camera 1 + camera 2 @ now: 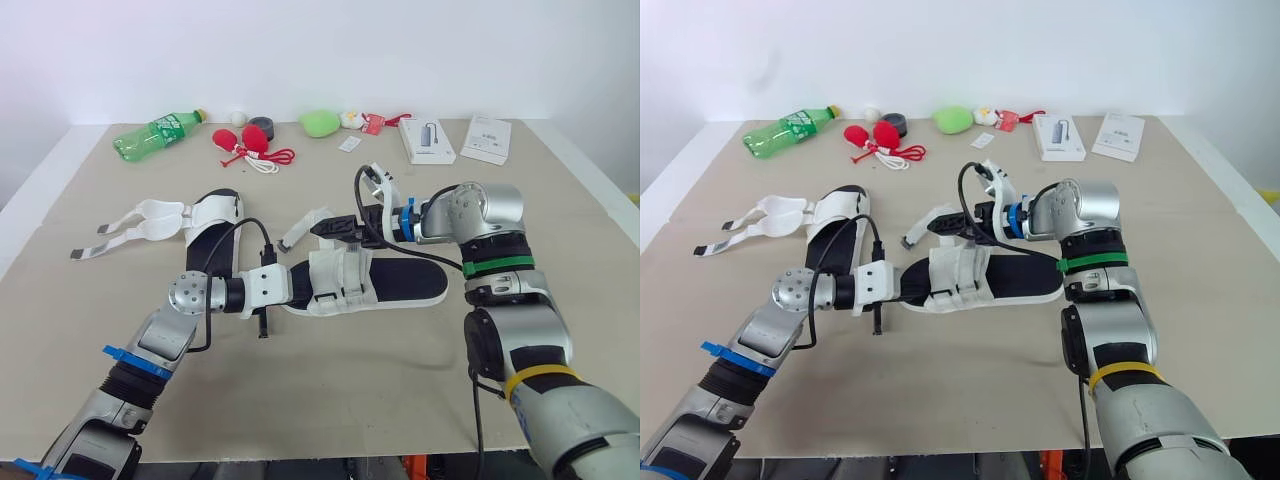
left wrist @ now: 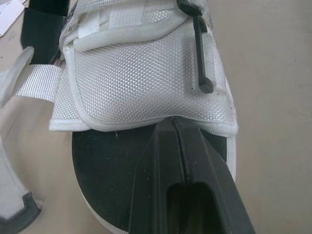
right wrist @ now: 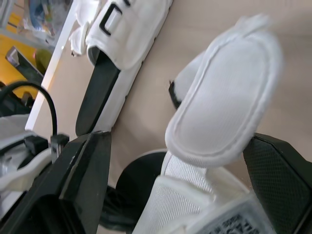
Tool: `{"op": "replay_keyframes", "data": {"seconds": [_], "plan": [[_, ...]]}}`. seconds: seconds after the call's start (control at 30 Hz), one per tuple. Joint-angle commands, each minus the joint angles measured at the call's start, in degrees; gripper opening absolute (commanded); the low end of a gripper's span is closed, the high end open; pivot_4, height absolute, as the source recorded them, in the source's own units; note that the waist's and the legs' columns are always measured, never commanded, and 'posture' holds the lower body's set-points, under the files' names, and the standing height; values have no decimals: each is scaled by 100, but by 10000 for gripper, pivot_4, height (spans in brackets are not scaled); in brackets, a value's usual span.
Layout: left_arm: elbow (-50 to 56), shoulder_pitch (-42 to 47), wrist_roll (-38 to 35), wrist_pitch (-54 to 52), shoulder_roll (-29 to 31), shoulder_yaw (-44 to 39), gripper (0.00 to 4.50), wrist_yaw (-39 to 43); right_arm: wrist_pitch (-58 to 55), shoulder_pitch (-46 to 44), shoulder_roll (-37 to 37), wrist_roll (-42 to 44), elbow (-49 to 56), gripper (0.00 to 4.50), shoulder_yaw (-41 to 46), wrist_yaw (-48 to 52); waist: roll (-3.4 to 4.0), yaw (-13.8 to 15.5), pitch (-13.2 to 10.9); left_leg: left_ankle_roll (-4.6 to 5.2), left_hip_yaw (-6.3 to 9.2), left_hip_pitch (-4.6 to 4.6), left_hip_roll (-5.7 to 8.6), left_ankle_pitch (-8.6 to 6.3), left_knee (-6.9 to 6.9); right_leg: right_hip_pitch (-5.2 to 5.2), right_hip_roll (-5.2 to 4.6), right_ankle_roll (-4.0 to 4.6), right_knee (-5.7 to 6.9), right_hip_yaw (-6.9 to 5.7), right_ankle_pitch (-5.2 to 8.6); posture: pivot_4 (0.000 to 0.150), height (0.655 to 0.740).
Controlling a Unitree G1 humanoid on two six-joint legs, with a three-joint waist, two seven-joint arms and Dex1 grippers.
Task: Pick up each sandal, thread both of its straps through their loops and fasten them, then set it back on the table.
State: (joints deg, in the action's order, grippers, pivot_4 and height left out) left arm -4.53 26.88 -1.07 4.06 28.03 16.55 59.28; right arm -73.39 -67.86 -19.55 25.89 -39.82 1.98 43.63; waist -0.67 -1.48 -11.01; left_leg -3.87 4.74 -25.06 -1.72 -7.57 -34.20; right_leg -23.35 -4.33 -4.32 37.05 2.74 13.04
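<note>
A sandal [image 1: 400,283] with a black sole and white mesh straps lies mid-table. My left gripper [image 1: 303,286] is shut, its tips [image 2: 173,122] lying on the insole at the edge of the white front upper [image 2: 141,78]. At the sandal's far side, my right gripper [image 1: 335,228] is open, and the white padded strap end [image 3: 224,107] stands between its fingers [image 3: 78,180] without being pinched. The second sandal [image 1: 212,232] lies to the left with its straps [image 1: 140,222] spread open on the table.
Along the back edge are a green bottle [image 1: 158,133], red balls with a cord [image 1: 250,142], a black tape roll [image 1: 262,126], a green object [image 1: 320,122], a white box [image 1: 427,140] and a booklet [image 1: 487,138]. Bare table lies in front of the sandals.
</note>
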Motion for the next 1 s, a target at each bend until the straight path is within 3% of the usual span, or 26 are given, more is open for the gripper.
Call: {"op": "replay_keyframes", "data": {"seconds": [0.03,0.3,0.53,1.0], "plan": [[-119,-65,157,-10,-18,264,0,79,417,-349,34,-79,-458,44490,41,173,0,-1,0,0,0,0,0,0,0,0,0,0,0,0,0,1500,7400],[-90,-80,157,-20,-16,268,0,75,1112,-724,134,-445,-1385,44490,-249,739,0,-2,0,1,-1,0,0,1,0,-1,0,-4,0,1,-2,1500,7400],[-68,-94,163,-12,-19,279,0,73,1497,-1127,407,-512,-2262,44490,63,802,0,-4,0,1,0,0,0,1,0,-1,0,-3,0,0,-2,1500,7400],[113,-219,180,-96,-1,274,0,42,2482,-1200,653,-1258,-2744,44490,-317,1572,0,-4,0,0,-1,-1,1,0,2,-3,0,-14,0,0,-6,1500,7400]]}}
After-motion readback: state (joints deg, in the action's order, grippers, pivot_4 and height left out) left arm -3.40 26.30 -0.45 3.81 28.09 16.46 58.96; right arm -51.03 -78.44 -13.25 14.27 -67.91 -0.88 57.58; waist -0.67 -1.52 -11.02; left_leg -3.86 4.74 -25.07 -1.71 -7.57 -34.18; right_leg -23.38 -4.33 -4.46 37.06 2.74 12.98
